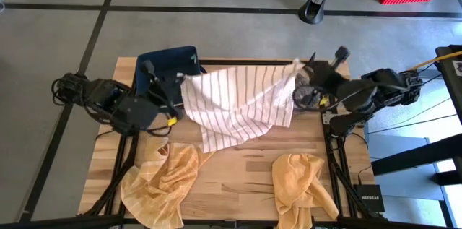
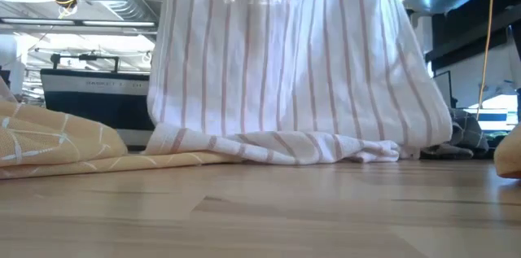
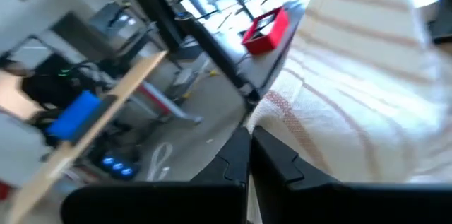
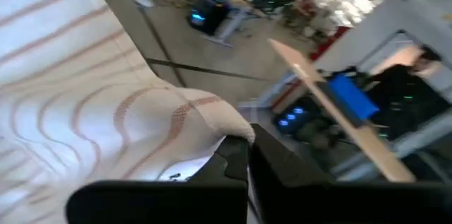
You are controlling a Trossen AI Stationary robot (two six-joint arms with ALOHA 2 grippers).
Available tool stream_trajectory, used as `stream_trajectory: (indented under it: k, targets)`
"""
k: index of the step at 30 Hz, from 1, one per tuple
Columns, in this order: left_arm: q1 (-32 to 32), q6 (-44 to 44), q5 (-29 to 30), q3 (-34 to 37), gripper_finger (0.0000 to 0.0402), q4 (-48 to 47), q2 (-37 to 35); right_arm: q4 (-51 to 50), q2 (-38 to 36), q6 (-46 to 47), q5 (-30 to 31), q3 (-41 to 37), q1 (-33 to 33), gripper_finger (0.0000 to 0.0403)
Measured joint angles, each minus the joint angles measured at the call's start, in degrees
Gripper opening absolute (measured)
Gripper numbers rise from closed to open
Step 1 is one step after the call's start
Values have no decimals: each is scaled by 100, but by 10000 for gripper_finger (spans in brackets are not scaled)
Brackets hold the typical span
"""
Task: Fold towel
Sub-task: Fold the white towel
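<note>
A white towel with thin reddish stripes (image 1: pixel 238 106) is held stretched between the two arms above the middle of the wooden table (image 1: pixel 245 164) in the high view. One corner is pinched in the left end effector (image 1: pixel 180 79), at the left of the cloth, and the opposite corner is pinched in the right end effector (image 1: pixel 298 66), toward the upper right of the frame — both sets of fingers are clamped together on the fabric. In each wrist view the dark fingers (image 3: pixel 244 157) are seen pressed against each other, with the striped cloth gathered at their tips (image 4: pixel 240 155).

In the low view the towel (image 2: pixel 293 63) is seen hanging as a broad sheet, its lower edge bunched in folds on the table (image 2: pixel 260 217).

Two yellow cloths are lying on the table in the high view — one at the lower left (image 1: pixel 162 182), one at the lower right (image 1: pixel 299 186). A dark blue bin (image 1: pixel 167 63) is seen behind the left end effector, at the upper left of the table.
</note>
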State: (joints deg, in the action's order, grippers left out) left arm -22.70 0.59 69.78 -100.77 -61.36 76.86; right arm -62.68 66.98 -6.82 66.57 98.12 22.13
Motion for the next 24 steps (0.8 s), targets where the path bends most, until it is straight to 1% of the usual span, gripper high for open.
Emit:
stream_trajectory:
  k: [4, 8, 12, 17, 19, 21, 24]
  targets:
    - [621, 582, -1, 0, 0, 133, 0, -12, -21, -282, 26, 25, -585, 5]
    - [1368, 1180, -2, 0, 0, 432, 0, 72, -13, -670, -202, 21, -1419, 6]
    - [1980, 2151, -89, 0, 0, 1280, -15, 454, -14, -1124, -725, 21, -2267, 7]
    - [2672, 3079, -586, 2, 0, 2587, -15, 1048, -15, -1619, -1258, 21, -3206, 7]
    - [2880, 3292, -736, 2, 0, 3060, -15, 1306, -13, -1762, -1374, 21, -3507, 7]
    - [2970, 3381, -905, 2, 0, 3419, -17, 1523, -18, -1828, -1469, 21, -3654, 7]
    - [2757, 3368, -1333, 2, 0, 3761, -63, 1635, -116, -1855, -1742, 26, -3569, 7]
